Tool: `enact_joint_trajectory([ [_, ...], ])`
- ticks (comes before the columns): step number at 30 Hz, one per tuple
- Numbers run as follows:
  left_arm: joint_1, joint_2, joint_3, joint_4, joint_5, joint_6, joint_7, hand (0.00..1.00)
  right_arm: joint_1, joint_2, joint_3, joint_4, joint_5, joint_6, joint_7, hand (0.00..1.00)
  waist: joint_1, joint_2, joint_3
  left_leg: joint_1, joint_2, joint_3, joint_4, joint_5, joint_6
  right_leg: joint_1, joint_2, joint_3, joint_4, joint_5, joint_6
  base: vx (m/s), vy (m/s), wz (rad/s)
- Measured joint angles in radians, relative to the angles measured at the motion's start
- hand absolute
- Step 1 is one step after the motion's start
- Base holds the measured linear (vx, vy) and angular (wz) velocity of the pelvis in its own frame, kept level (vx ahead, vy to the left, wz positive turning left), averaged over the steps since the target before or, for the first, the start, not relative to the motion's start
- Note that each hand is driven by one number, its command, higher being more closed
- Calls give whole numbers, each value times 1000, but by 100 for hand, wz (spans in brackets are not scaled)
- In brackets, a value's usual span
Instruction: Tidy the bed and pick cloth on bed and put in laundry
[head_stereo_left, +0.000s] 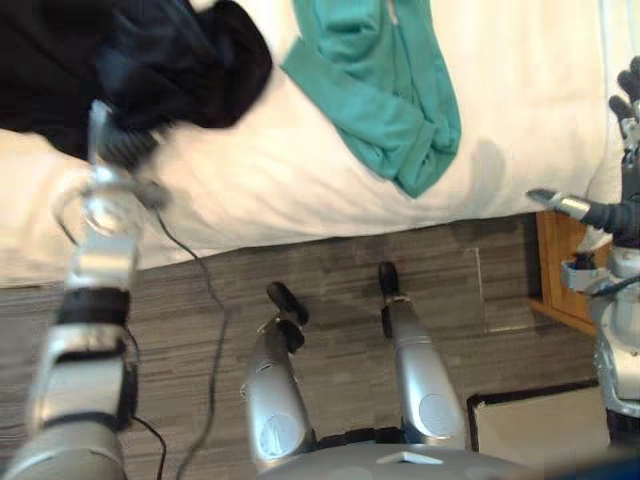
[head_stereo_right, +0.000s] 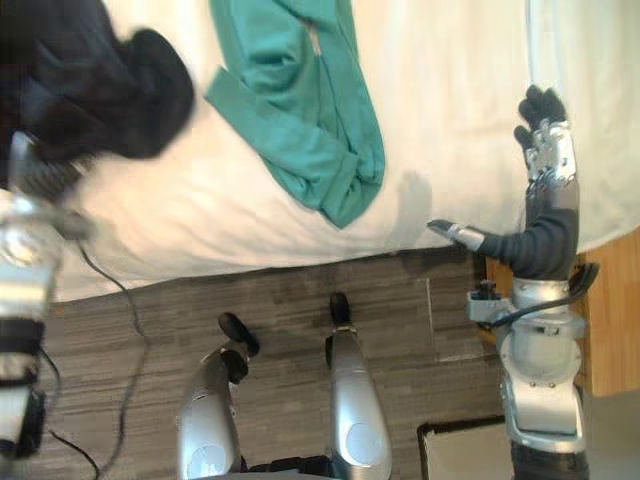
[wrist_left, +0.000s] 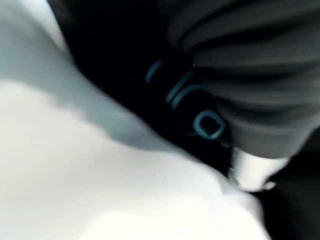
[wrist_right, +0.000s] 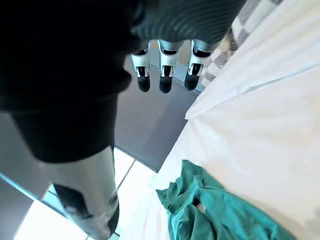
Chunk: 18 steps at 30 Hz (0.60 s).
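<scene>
A black cloth (head_stereo_left: 150, 60) lies bunched at the near left of the white bed (head_stereo_left: 300, 170). My left hand (head_stereo_left: 122, 150) reaches up into its lower edge, and the cloth drapes over the hand. In the left wrist view the dark cover (wrist_left: 250, 75) sits against the black cloth (wrist_left: 125, 60) above the white sheet (wrist_left: 75, 175). A teal cloth (head_stereo_left: 390, 90) lies crumpled in the middle of the bed, near its edge. My right hand (head_stereo_right: 548, 150) is raised beside the bed's right end, open, with straight fingers (wrist_right: 160, 75) and nothing in it.
A wooden nightstand (head_stereo_left: 560, 270) stands right of the bed, close to my right arm. Grey plank floor (head_stereo_left: 330, 270) runs along the bed's near edge. A pale panel in a dark frame (head_stereo_left: 530, 430) lies on the floor at lower right.
</scene>
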Motion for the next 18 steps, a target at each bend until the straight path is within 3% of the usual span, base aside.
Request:
enact_joint_trajectory([
  [3,177,-132,-19,-45,-65,6,-153,100,-2,13,75,24,-82,71,-3,0,38,2,-30,8,-6,-30,0,-7,-2,44,-9,-34,-23,-17,2,52,-11,29],
  [6,347,-230,-79,65,-105,117,-255,100,-58,69,118,131,-150,123,-30,0,78,-26,-54,4,-6,-71,-2,-8,-8,75,-10,-73,-39,-26,-3,38,-31,33],
  [7,390,-252,-105,142,-106,177,-296,100,-89,76,133,218,-154,150,-46,0,99,-42,-63,4,-8,-87,-9,-3,-11,89,-8,-85,-53,-26,-3,47,-26,39],
  [8,421,-275,-91,185,-126,180,-315,100,-121,76,139,310,-167,179,-62,0,111,-58,-69,-3,-16,-109,-22,9,-11,98,-9,-100,-65,-25,-4,52,-36,46],
  [11,418,-259,-34,241,-153,175,-330,100,-257,73,163,523,-165,241,-75,0,148,-68,-70,-12,-31,-159,-57,38,-11,125,-9,-133,-105,-10,-12,16,-35,43],
  [18,394,-223,48,502,-141,174,-258,100,-489,27,209,735,-77,352,-64,0,164,-80,-62,-61,-49,-185,-107,77,-4,103,-11,-160,-161,23,-13,-9,2,16],
])
